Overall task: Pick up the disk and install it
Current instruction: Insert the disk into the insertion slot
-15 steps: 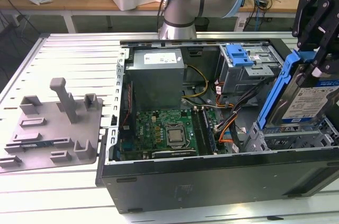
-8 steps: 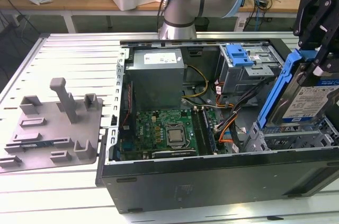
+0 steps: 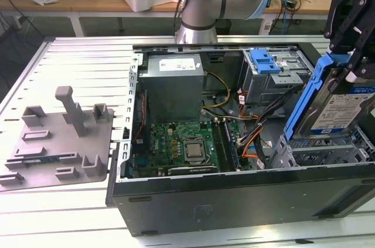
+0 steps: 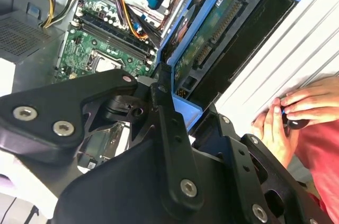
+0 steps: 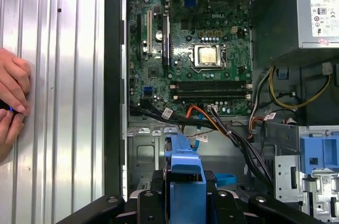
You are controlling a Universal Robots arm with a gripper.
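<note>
The gripper (image 3: 350, 54) pinches the disk (image 3: 345, 107) tight by its top end. The disk hangs tilted, long side up and down, over the exterior view's right end of the open computer case (image 3: 234, 195), just above a metal bay (image 3: 304, 154).

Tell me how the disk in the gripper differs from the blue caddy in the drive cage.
The disk shows a labelled silver drive in its blue frame; the blue caddy shows no drive. The disk stands tilted on edge; the blue caddy sits in the drive cage. The disk is clamped by the gripper; the blue caddy is untouched. Both have blue plastic frames.
</note>
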